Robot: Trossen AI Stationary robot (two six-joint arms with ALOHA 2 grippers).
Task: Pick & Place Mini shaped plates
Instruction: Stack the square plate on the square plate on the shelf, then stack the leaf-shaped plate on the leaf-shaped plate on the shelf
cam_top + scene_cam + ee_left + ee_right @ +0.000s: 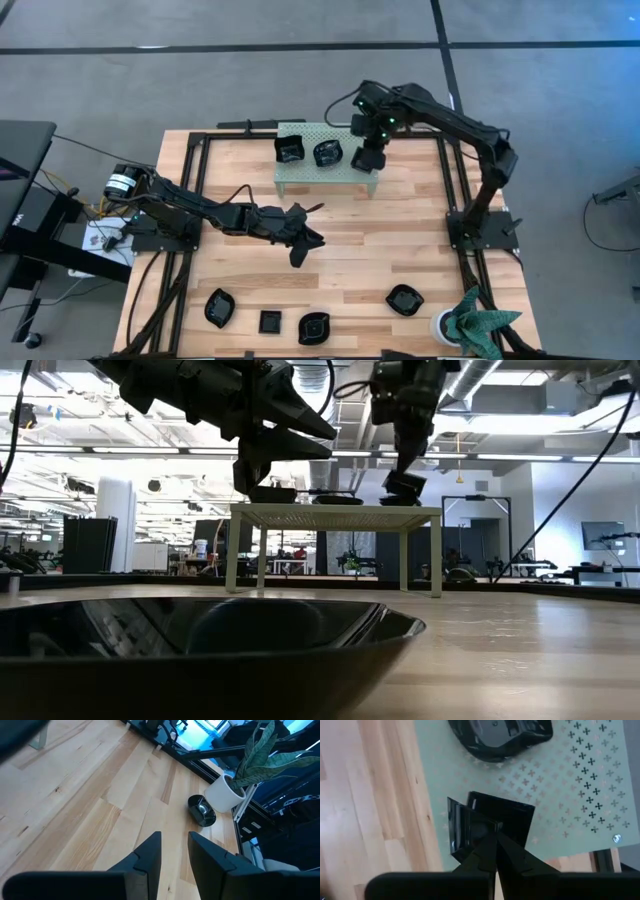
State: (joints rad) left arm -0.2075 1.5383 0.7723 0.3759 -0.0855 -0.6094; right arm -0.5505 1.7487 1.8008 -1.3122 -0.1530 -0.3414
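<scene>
Currently the right gripper [367, 160] sat over the pale green perforated rack [300, 170] at 12 o'clock, jaws pinching a square black plate [492, 825]. Left gripper [303, 243] hovered mid-table, jaws slightly spread, holding nothing. Two plates [290, 150] rested on the rack, four [313, 327] along 6 o'clock.

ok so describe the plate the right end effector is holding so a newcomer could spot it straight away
Find the pale green perforated rack at the table's far edge. Three black plates are at it; take the one at its right end, a square dish. Unlike the others, it is pinched at its rim by the right end effector.
</scene>
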